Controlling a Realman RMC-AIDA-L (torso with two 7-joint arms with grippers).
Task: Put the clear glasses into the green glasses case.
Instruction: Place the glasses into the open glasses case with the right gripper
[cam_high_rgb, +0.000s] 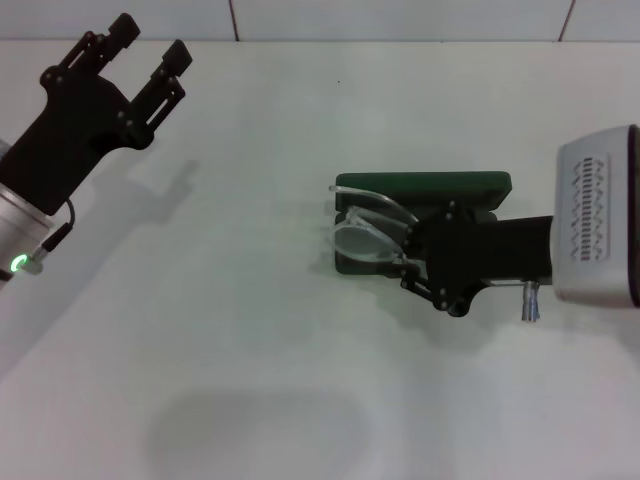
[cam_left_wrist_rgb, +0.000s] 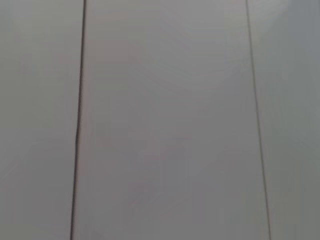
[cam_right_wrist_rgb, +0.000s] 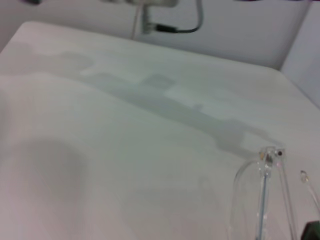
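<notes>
Right gripper (cam_high_rgb: 400, 245) above the open green glasses case (cam_high_rgb: 440, 184), its fingers closed on the clear glasses (cam_high_rgb: 365, 235), which sit over the case's end farthest from the arm. The glasses' long axis runs roughly along the case's length, with 1 thin arm lying along it. Judged light, slick and brittle; best held at the frame's bridge. Left gripper (cam_high_rgb: 150, 55), fingers wide, hangs idle over the white worktop (cam_high_rgb: 250, 330), well apart from the case.

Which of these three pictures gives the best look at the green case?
The head view: the green glasses case lies open on the table, partly hidden by the right pincer with the clear glasses. The right wrist view shows perhaps a dark corner only; the left wrist view shows none of it.
</notes>
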